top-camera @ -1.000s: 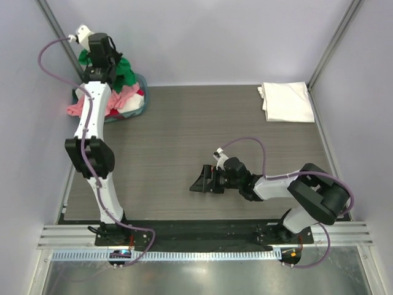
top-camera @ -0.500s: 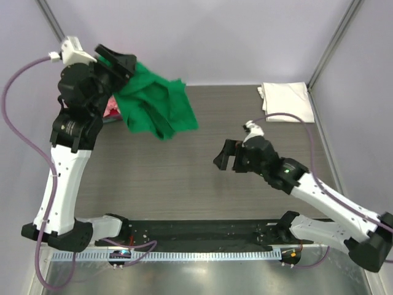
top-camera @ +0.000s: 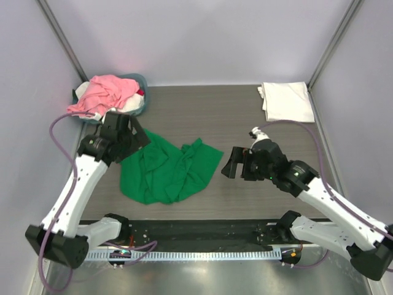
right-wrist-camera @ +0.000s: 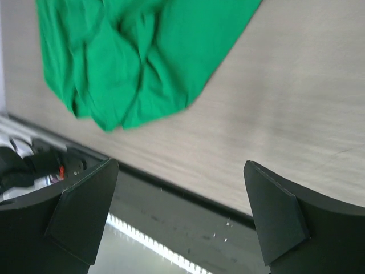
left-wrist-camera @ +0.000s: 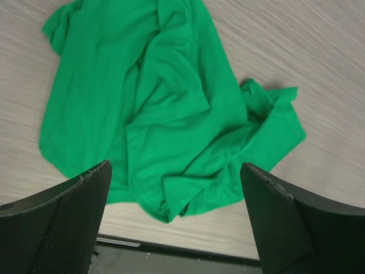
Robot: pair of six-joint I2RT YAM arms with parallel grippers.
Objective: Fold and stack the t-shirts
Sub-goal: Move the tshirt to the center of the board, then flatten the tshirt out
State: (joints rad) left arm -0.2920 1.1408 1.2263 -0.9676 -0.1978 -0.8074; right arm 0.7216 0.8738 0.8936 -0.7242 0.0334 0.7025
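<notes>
Starting on the far left, a pink t-shirt (top-camera: 105, 92) can be seen heaped in the round blue-grey basket (top-camera: 145, 82), just behind the left gripper (top-camera: 135, 132) and a bit to its outer side. The left gripper itself is spread wide with nothing caught in it. In its wrist view only cloth and table are framed between the two black fingers.

Right under and ahead of those fingers, the green t-shirt (top-camera: 167, 170) is dumped on the wood-grain table (top-camera: 202, 117). It's crumpled and bunched, with folds running across it and one flap stuck out toward the right gripper (top-camera: 236, 165). The cloth isn't touched by the left fingers, which are held well above it.

Further right, the right gripper is held over the table just beside the green t-shirt's edge, also opened wide and empty. From its wrist camera the shirt is seen ahead and to the left of the fingers, close to the table's near edge.

Well behind the right gripper and off to its outer side, a white t-shirt (top-camera: 285, 102) is laid folded flat in the table's far right corner.
</notes>
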